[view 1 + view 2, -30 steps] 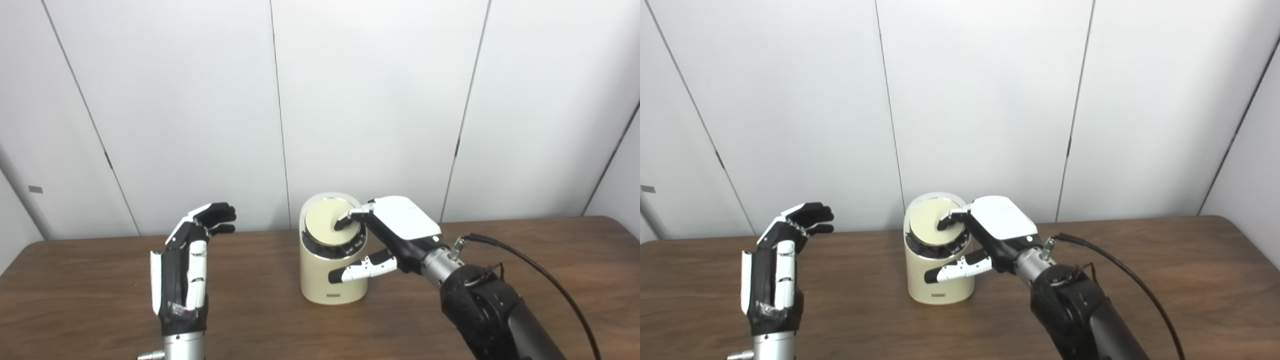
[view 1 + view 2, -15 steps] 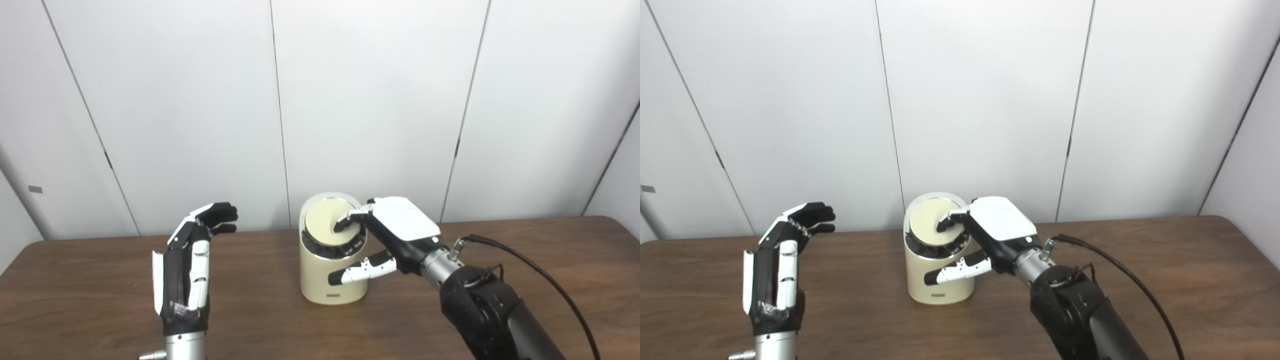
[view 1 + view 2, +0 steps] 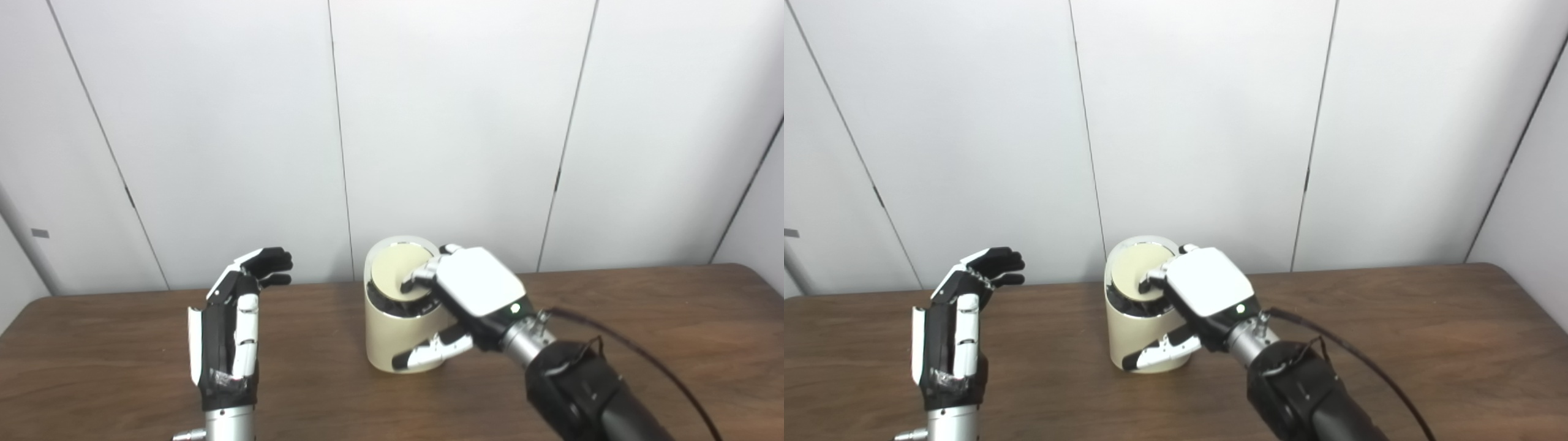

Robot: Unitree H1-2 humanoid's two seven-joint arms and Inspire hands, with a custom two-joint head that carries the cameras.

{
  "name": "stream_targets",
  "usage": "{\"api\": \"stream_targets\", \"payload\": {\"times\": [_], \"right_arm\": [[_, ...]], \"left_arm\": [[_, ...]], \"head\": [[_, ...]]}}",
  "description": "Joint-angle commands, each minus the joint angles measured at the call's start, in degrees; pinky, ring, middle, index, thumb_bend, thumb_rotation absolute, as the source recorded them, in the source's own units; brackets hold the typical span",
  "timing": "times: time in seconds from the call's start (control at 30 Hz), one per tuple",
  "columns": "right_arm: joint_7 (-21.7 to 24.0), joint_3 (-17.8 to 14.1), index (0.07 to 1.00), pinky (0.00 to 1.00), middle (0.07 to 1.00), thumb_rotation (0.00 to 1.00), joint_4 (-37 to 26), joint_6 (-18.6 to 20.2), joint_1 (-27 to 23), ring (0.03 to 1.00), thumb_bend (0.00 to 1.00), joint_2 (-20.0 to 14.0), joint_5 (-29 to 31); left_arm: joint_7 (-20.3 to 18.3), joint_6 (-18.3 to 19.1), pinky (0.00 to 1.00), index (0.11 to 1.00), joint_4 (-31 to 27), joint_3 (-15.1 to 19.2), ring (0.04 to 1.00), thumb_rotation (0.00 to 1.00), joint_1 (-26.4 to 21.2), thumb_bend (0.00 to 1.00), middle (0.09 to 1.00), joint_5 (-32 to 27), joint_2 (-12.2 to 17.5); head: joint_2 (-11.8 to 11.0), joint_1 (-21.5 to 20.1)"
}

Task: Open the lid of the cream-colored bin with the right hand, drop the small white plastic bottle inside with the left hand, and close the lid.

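At frame centre the lid point(image 3: 395, 278) of the cream-colored bin point(image 3: 392, 334) is pressed by the right hand point(image 3: 471, 294), fingers curled, nothing gripped; the left hand point(image 3: 228, 334) is held open, empty, lower left. No bottle is seen.

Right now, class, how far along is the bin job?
Near the end, it seems. No bottle shows anywhere; whether it went into the bin cannot be seen. The left hand is open and empty. The right hand has its fingers on the lid. Left: holding still.
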Motion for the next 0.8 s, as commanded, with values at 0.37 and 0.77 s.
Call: {"api": "stream_targets", "payload": {"times": [0.37,0.77], "right_arm": [[-2.5,2.3,0.716,0.96,0.758,0.83,0.6,-3.4,1.4,0.816,0.78,1.7,-10.2],[3.0,-0.6,0.722,0.97,0.764,0.84,-0.7,-1.6,2.2,0.831,0.79,3.7,-8.1]], "left_arm": [[0.5,-1.4,0.60,0.667,-1.0,0.0,0.666,0.84,-2.1,0.34,0.670,1.3,-0.3],[0.2,-1.0,0.61,0.673,-1.7,0.0,0.670,0.84,-1.8,0.34,0.675,0.7,-0.2]], "head": [[0.1,-0.1],[0.6,-0.3]]}}
